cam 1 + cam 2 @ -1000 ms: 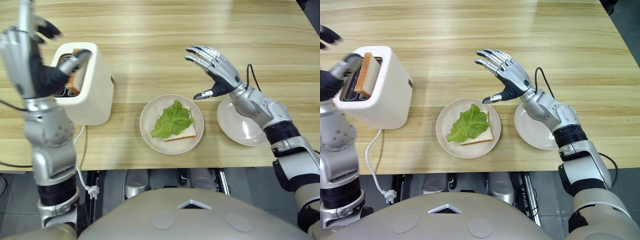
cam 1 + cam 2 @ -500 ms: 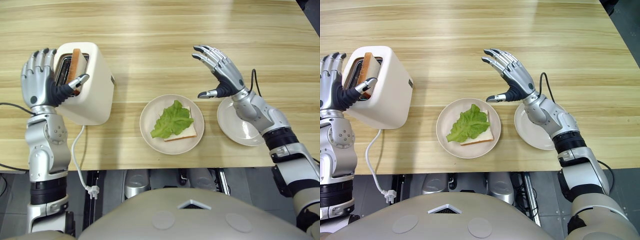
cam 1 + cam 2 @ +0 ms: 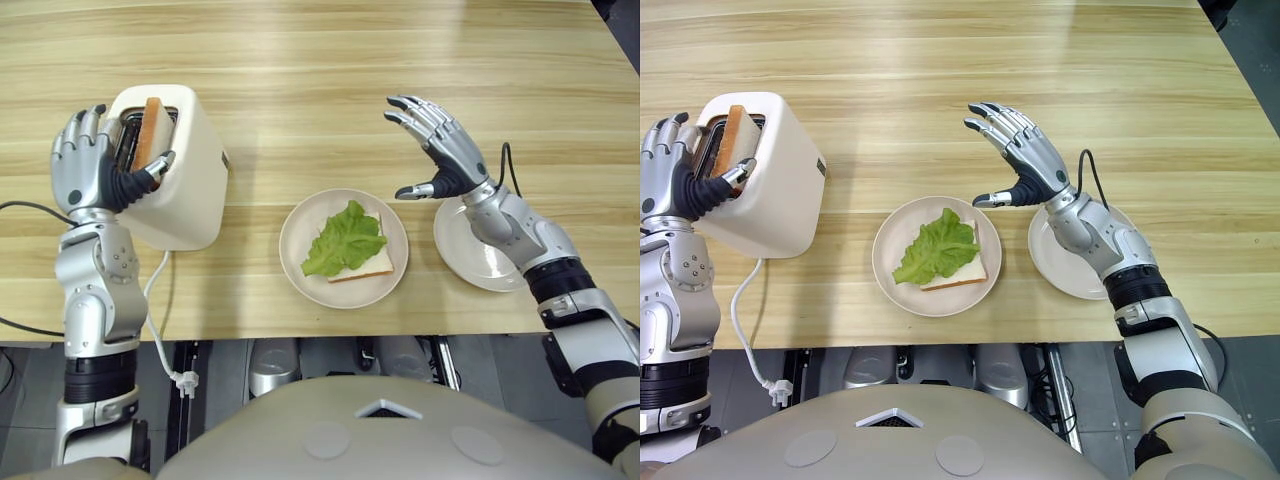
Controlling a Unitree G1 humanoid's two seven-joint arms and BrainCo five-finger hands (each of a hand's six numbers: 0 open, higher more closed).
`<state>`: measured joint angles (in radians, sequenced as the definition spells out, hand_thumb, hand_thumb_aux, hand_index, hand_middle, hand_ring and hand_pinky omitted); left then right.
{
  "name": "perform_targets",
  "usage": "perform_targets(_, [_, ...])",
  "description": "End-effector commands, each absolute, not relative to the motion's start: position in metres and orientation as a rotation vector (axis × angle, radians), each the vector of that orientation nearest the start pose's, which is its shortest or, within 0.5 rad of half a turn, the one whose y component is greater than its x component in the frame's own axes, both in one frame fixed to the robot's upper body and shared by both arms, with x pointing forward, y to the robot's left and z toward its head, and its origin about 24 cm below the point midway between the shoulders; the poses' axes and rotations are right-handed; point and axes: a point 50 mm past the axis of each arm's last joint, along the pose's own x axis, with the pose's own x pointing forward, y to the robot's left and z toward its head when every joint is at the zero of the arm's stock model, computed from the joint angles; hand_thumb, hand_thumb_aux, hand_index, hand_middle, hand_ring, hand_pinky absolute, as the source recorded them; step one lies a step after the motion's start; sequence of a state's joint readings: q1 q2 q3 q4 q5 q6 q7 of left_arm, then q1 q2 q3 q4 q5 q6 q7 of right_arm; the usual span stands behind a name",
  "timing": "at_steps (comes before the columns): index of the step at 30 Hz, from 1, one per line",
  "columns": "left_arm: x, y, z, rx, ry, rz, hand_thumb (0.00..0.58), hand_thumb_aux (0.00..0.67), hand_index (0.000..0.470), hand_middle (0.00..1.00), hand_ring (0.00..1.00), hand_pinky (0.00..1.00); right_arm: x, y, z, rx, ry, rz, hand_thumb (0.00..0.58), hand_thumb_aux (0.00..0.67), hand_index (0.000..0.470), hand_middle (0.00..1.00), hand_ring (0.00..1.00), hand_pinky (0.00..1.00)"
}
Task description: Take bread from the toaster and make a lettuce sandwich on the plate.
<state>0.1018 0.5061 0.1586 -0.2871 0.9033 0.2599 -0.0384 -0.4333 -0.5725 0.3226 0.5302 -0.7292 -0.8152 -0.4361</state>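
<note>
Beside the cream box toaster (image 3: 192,185) your left hand (image 3: 85,160) stands fingers-up, gripping nothing, thumb at the browned bread slice (image 3: 152,122) poking from the slot, likely poised to pinch it; your right hand (image 3: 445,155) hovers spread and empty near the round cream plate (image 3: 296,262) carrying the green lettuce leaf (image 3: 345,240)

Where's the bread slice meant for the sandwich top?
The brown-crusted bread slice stands upright in the slot of the cream-white toaster, at the left of the light wooden table, with the left hand close beside it.

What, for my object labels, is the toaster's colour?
The toaster is cream white, clearest in the right eye view.
</note>
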Motion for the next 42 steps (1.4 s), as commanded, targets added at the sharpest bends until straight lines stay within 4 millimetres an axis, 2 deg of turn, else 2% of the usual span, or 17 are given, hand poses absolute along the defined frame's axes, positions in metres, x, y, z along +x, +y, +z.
perform_targets(1, [0.226,0.27,0.102,1.399,0.153,0.238,0.58,0.67,0.46,0.0,0.0,0.0,0.295,-0.168,0.089,-1.06,-0.785,0.367,0.0,0.0,0.0,0.0,0.0,0.0])
perform_targets(5, [0.226,0.264,0.098,1.37,0.152,0.192,0.58,0.67,0.46,0.0,0.0,0.0,0.295,-0.167,0.088,-1.057,-0.786,0.369,0.0,0.0,0.0,0.0,0.0,0.0])
perform_targets(8, [0.228,0.262,0.105,1.364,0.11,0.216,0.58,0.67,0.46,0.0,0.0,0.0,0.295,-0.166,0.087,-1.056,-0.781,0.369,0.0,0.0,0.0,0.0,0.0,0.0])
perform_targets(13, [0.231,0.26,0.145,1.357,-0.123,0.407,0.58,0.67,0.46,0.0,0.0,0.0,0.294,-0.166,0.084,-1.058,-0.771,0.368,0.0,0.0,0.0,0.0,0.0,0.0])
perform_targets(17, [0.225,0.26,0.178,1.34,-0.306,0.562,0.58,0.67,0.46,0.0,0.0,0.0,0.295,-0.167,0.084,-1.059,-0.769,0.355,0.0,0.0,0.0,0.0,0.0,0.0])
perform_targets(18, [0.222,0.258,0.186,1.33,-0.357,0.588,0.58,0.67,0.46,0.55,0.55,0.55,0.295,-0.168,0.085,-1.06,-0.77,0.349,0.0,0.0,0.0,0.0,0.0,0.0])
perform_targets(19, [0.221,0.256,0.192,1.324,-0.399,0.598,0.58,0.67,0.46,1.0,1.0,1.0,0.295,-0.169,0.086,-1.06,-0.772,0.342,0.0,0.0,0.0,0.0,0.0,0.0])
perform_targets(21, [0.219,0.246,0.202,1.296,-0.487,0.578,0.58,0.67,0.46,1.0,1.0,1.0,0.296,-0.172,0.089,-1.056,-0.779,0.321,0.0,0.0,0.0,0.0,0.0,0.0])
perform_targets(24, [0.223,0.222,0.207,1.157,-0.582,0.415,0.58,0.67,0.46,1.0,1.0,1.0,0.298,-0.18,0.094,-1.057,-0.784,0.274,0.0,0.0,0.0,0.0,0.0,0.0])
perform_targets(28, [0.237,0.176,0.189,0.874,-0.561,0.025,0.58,0.67,0.46,1.0,1.0,1.0,0.302,-0.194,0.102,-1.055,-0.779,0.198,0.0,0.0,0.0,0.0,0.0,0.0])
perform_targets(30, [0.241,0.157,0.17,0.717,-0.482,-0.171,0.58,0.67,0.46,1.0,1.0,1.0,0.303,-0.199,0.106,-1.059,-0.778,0.173,0.0,0.0,0.0,0.0,0.0,0.0])
perform_targets(33, [0.243,0.137,0.136,0.573,-0.335,-0.398,0.58,0.67,0.46,1.0,1.0,1.0,0.305,-0.206,0.107,-1.063,-0.766,0.153,0.0,0.0,0.0,0.0,0.0,0.0])
perform_targets(36, [0.242,0.121,0.099,0.488,-0.183,-0.556,0.58,0.67,0.46,1.0,1.0,1.0,0.305,-0.21,0.108,-1.059,-0.761,0.14,0.0,0.0,0.0,0.0,0.0,0.0])
perform_targets(38, [0.241,0.115,0.079,0.49,-0.108,-0.613,0.58,0.67,0.46,1.0,1.0,1.0,0.305,-0.211,0.108,-1.055,-0.757,0.14,0.0,0.0,0.0,0.0,0.0,0.0])
perform_targets(42, [0.237,0.111,0.048,0.529,-0.002,-0.687,0.58,0.67,0.46,1.0,1.0,1.0,0.305,-0.21,0.106,-1.051,-0.751,0.149,0.0,0.0,0.0,0.0,0.0,0.0])
